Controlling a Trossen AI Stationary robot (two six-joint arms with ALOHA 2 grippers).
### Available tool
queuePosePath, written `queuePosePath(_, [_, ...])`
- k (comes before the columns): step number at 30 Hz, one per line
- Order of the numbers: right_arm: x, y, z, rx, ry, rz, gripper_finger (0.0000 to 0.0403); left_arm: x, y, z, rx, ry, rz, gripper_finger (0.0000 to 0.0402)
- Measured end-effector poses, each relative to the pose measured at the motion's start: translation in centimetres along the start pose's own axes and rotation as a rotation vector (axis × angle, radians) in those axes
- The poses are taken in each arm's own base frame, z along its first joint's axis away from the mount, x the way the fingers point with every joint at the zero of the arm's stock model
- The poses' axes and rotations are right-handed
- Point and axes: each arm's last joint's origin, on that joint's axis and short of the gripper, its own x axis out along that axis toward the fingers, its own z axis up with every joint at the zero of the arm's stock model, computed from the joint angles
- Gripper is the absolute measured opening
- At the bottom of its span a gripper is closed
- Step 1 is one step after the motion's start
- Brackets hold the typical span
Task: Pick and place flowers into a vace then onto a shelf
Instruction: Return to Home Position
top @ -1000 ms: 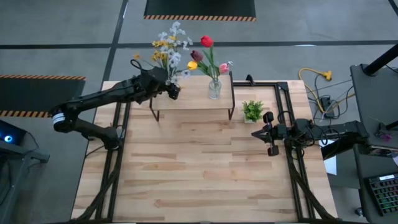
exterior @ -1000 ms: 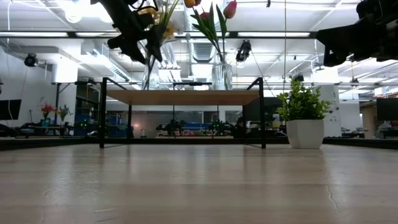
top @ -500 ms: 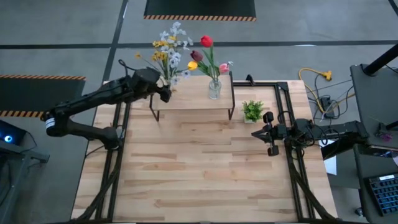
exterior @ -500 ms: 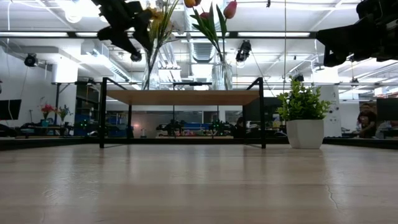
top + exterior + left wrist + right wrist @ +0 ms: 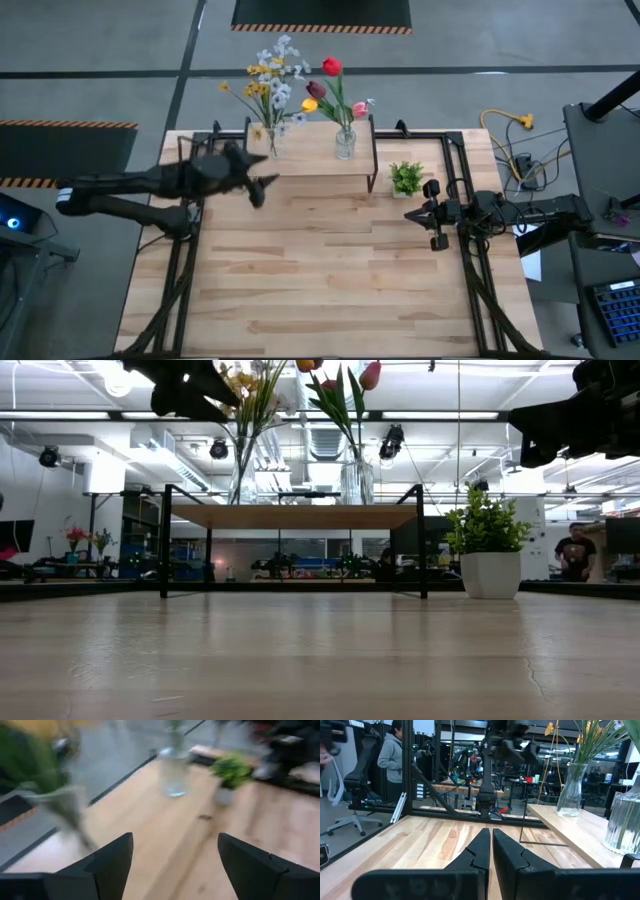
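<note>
Since both vases (image 5: 345, 143) of flowers (image 5: 275, 75) stand on the shelf (image 5: 310, 155), placing looks done; left end effector (image 5: 258, 188), released, hangs by the shelf's front-left corner; right end effector (image 5: 410, 215), clenched, waits off its right; homing remains.

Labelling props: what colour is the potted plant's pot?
White. The pot shows best in the low view.

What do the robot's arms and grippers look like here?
The left arm and right arm are black, slim and jointed; the left carries a pale band near its elbow. The left gripper and right gripper have matte dark, wedge-shaped fingers.
</note>
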Motion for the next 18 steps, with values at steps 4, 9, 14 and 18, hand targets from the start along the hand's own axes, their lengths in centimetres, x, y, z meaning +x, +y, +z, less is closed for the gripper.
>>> queuePosePath(4, [0.0, 0.0, 0.0, 0.000, 0.000, 0.000, 0.0011, -0.4, -1.8, -2.5, 0.042, -0.116, -0.134, 0.0258])
queuePosePath(9, [0.0, 0.0, 0.0, -0.002, 0.000, 0.000, 0.0011, -1.0, -3.5, -6.0, 0.202, -0.267, -0.347, 0.0226])
queuePosePath(14, [0.0, 0.0, 0.0, -0.002, 0.000, 0.000, 0.0011, -1.2, -3.4, -8.7, 0.202, -0.332, -0.588, 0.0185])
queuePosePath(18, [0.0, 0.0, 0.0, -0.007, 0.000, 0.000, 0.0011, -1.2, -3.0, -10.2, 0.177, -0.360, -0.610, 0.0157])
